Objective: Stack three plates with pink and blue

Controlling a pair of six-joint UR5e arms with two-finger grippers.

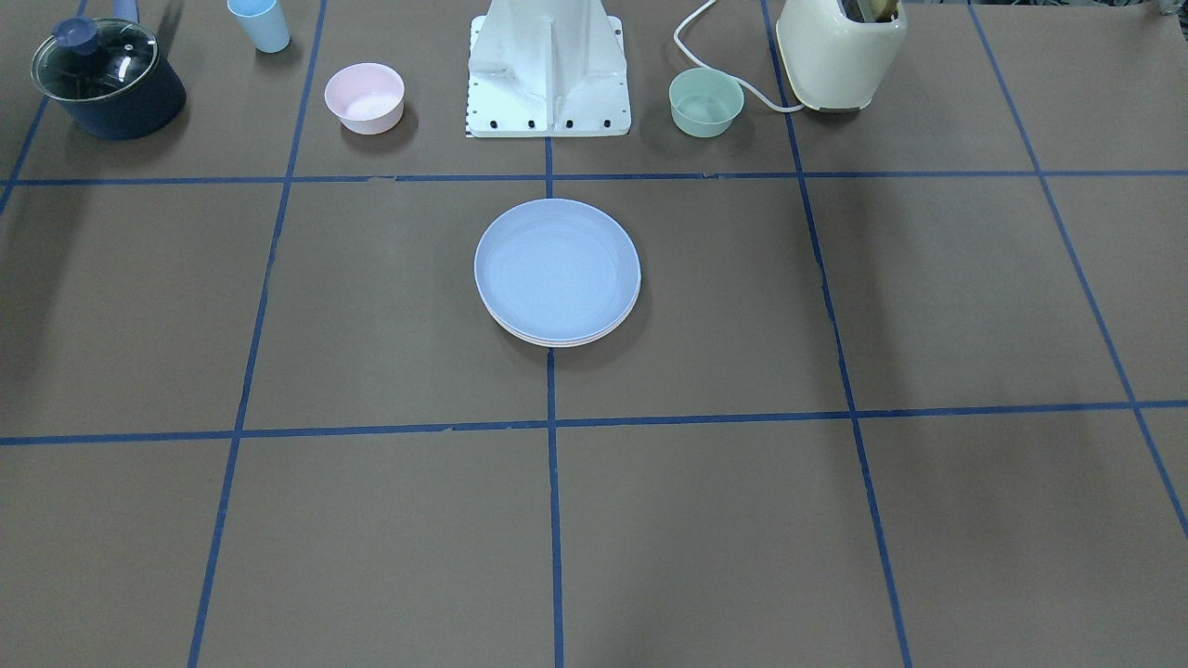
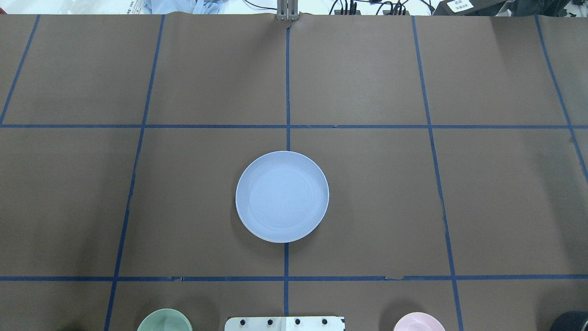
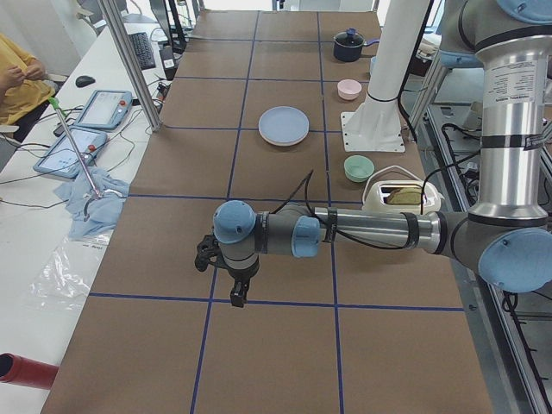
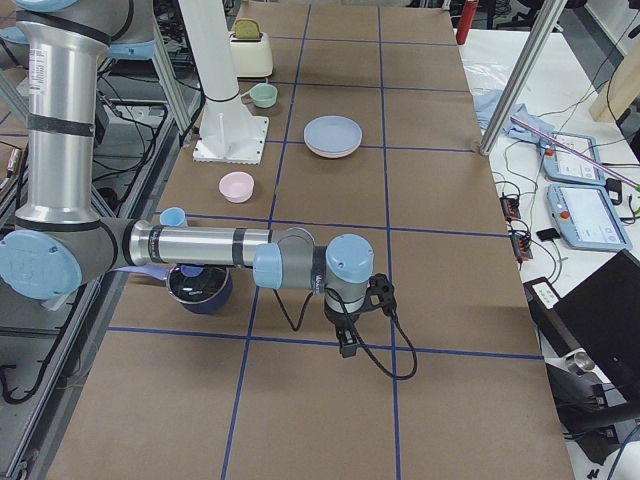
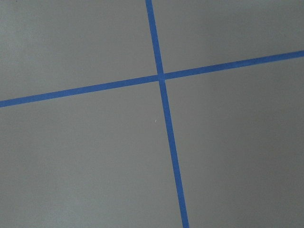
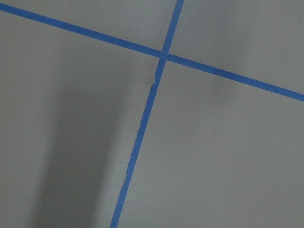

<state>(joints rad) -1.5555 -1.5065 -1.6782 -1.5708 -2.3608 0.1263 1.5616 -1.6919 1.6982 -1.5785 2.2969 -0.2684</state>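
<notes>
The blue plate (image 2: 282,195) topped the stack (image 1: 568,340) mid-worktop (image 1: 835,520), seemingly light, stiff and slick, best pinched at its thin rim; whether the distant left claw (image 3: 235,294) and right claw (image 4: 347,344) were spread, I couldn't tell.

The blue plate (image 1: 557,269) hides the plates beneath (image 1: 566,342) except their thin rims. The left gripper (image 3: 236,297) and the right gripper (image 4: 347,346) are too small to judge.

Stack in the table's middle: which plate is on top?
The blue plate: its whole face shows, while the plates beneath show only as thin pale rims at its edge nearest the front-facing camera.
</notes>
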